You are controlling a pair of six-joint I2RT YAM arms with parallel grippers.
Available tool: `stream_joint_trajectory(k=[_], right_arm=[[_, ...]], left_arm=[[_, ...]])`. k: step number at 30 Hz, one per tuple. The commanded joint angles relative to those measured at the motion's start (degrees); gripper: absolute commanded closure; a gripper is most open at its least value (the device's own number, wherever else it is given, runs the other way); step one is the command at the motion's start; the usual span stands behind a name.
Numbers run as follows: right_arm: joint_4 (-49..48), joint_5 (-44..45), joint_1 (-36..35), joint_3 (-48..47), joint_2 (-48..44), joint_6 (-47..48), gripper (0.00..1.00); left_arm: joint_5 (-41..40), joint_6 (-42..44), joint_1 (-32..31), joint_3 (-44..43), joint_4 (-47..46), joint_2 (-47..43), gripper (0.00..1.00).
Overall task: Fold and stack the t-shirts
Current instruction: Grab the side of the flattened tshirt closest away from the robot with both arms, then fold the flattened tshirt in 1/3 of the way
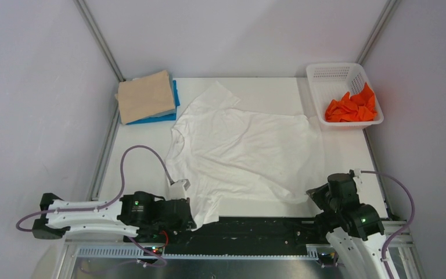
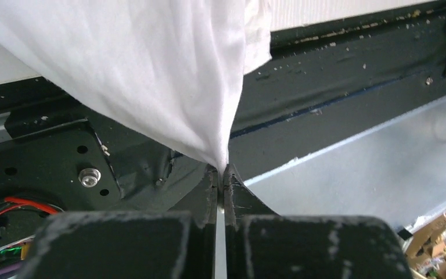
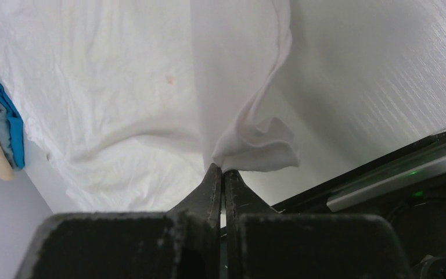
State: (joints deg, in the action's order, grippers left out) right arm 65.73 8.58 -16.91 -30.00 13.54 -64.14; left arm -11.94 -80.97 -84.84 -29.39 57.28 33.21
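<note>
A thin white t-shirt point(image 1: 244, 151) lies spread on the table, its near-left part hanging over the front edge. My left gripper point(image 1: 190, 218) is shut on that hanging corner, seen pinched in the left wrist view point(image 2: 223, 168). My right gripper point(image 1: 313, 195) is shut on the shirt's near-right corner, bunched at the tips in the right wrist view point(image 3: 223, 170). A folded beige-tan shirt point(image 1: 145, 96) lies on a folded blue shirt point(image 1: 165, 116) at the far left. An orange shirt point(image 1: 353, 106) lies crumpled in the basket.
A white plastic lattice basket point(image 1: 335, 72) stands at the far right corner. A black rail point(image 1: 255, 226) runs along the table's near edge between the arm bases. Grey walls close in the left and right sides.
</note>
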Motion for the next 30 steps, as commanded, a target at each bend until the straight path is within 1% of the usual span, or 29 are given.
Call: stream_joint_trajectory(k=[1,5,7,8,9,12,15,16,17,21,26,30], right_arm=[[4.19,2.54,-0.38,-1.77,-0.96,-2.43,1.00],[1.83,4.61,0.02,-1.37,1.41,-1.33,1.00],[0.37,6.38,0.03,-1.30,4.16,-0.21,1.00],[-0.16,7.38,0.03,-1.34,6.29,0.55,1.00],[-1.49,7.40,0.29,-1.21,8.45,0.66,1.00],[-4.49,6.37,1.37,-1.03,12.88,2.29,1.00],[-8.63,7.17,2.58,-1.26,17.42,4.27,0.98],[-9.50,7.22,3.59,-1.49,18.24,4.80,0.98],[-10.54,7.28,4.83,-2.24,20.03,6.11,0.98],[-12.53,6.33,8.56,-4.93,25.48,11.28,0.98],[-17.44,3.11,10.84,-6.51,31.07,15.11,0.99],[-20.19,1.10,10.86,-8.80,36.14,17.31,0.98]], left_arm=[[-8.22,-3.88,-1.00,-3.16,0.18,2.83,1.00],[-17.04,-0.49,0.59,-6.78,0.05,3.13,1.00],[-18.12,2.72,5.88,-7.60,-0.58,2.53,1.00],[-18.16,5.40,7.52,-7.61,-2.04,2.16,1.00],[-17.58,7.10,10.78,-7.44,-3.03,2.01,1.00],[-14.18,14.96,16.54,-7.44,-8.56,3.06,1.00],[-14.53,19.07,23.13,-9.85,-9.53,4.79,1.00],[-14.69,20.80,24.45,-10.27,-10.14,5.32,1.00],[-14.51,21.57,27.55,-10.98,-10.55,5.48,1.00],[-11.74,27.53,36.59,-12.73,-14.39,7.71,1.00],[-7.52,31.48,45.47,-14.25,-18.36,11.53,1.00],[-7.43,34.07,49.54,-17.20,-19.45,14.34,1.00]])
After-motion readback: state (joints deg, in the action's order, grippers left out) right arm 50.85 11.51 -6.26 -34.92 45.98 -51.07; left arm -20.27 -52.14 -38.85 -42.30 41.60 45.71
